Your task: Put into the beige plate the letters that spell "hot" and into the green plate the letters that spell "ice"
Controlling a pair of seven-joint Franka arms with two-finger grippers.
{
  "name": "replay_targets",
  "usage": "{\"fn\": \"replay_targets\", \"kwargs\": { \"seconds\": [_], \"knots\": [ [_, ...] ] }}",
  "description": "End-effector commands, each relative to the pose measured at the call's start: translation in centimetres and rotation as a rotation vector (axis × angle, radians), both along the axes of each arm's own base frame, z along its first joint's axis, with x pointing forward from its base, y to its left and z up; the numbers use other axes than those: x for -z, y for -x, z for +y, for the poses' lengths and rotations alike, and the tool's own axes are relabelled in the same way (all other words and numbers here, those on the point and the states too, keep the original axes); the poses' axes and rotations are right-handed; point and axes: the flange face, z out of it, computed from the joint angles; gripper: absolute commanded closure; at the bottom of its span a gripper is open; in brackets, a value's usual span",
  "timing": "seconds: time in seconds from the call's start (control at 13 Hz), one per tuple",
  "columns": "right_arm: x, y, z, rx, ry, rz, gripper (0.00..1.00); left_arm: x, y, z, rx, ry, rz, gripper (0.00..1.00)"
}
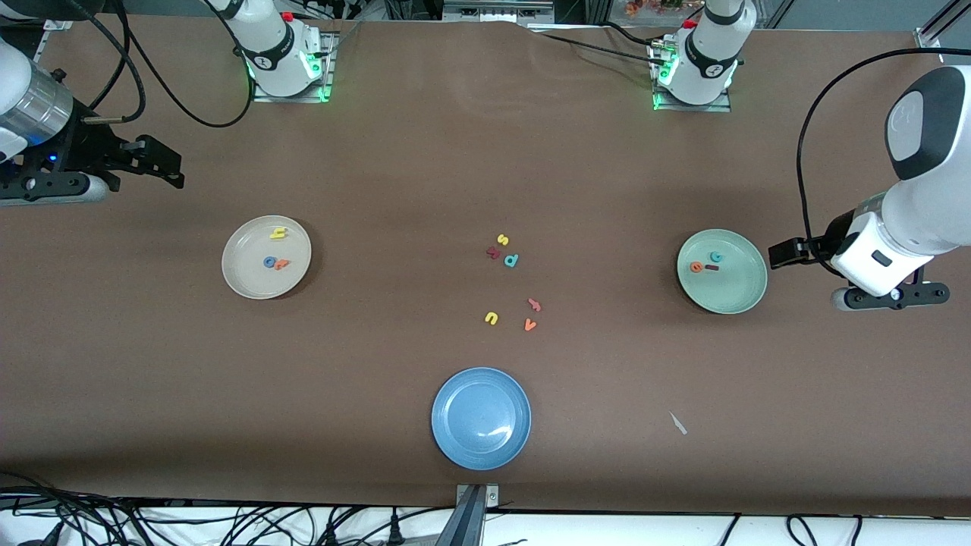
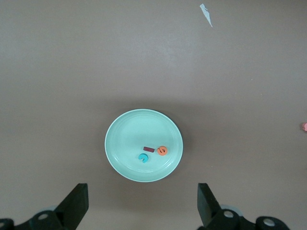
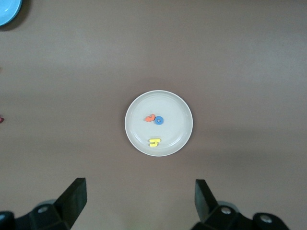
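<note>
Both words look already sorted, so the relation that matters is how each gripper lies to its own plate rather than to any loose letter. The beige plate [image 1: 266, 257] sits toward the right arm's end of the table and holds the yellow "h" [image 1: 278, 233], with the blue "o" [image 1: 269, 262] and orange "t" [image 1: 281, 264] touching each other nearer the front camera than the "h". The green plate [image 1: 721, 271] sits toward the left arm's end and holds the teal "c" [image 1: 715, 257], the orange "e" [image 1: 696, 267] and the dark red "i" [image 1: 711, 267], the last two just beside each other. Measured from the blue plate [image 1: 481, 418], the leftover cluster of letters [image 1: 510, 282] lies farther from the front camera, between the two filled plates; none of it belongs to either word. The right gripper [image 1: 163, 168] hangs over bare table off the beige plate's rim, fingers spread wide and holding nothing, its arm drawn back to the table edge. The left gripper [image 1: 785, 252] hangs just off the green plate's rim, likewise spread and empty, wrist camera looking down on the plate. My judgement is that no further pick is called for; both arms wait.
</note>
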Motion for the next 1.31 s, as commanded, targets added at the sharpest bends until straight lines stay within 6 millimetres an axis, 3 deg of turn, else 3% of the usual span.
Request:
{"fn": "replay_targets", "kwargs": {
  "seconds": [0.0, 1.23],
  "knots": [
    [-0.46, -0.47, -0.02, 0.007, -0.013, 0.009, 0.0, 0.03, 0.43, 0.24, 0.013, 0.03, 0.005, 0.0],
    [-1.37, -0.49, 0.54, -0.012, -0.003, -0.009, 0.0, 0.29, 0.58, 0.15, 0.016, 0.029, 0.018, 0.0]
  ]
}}
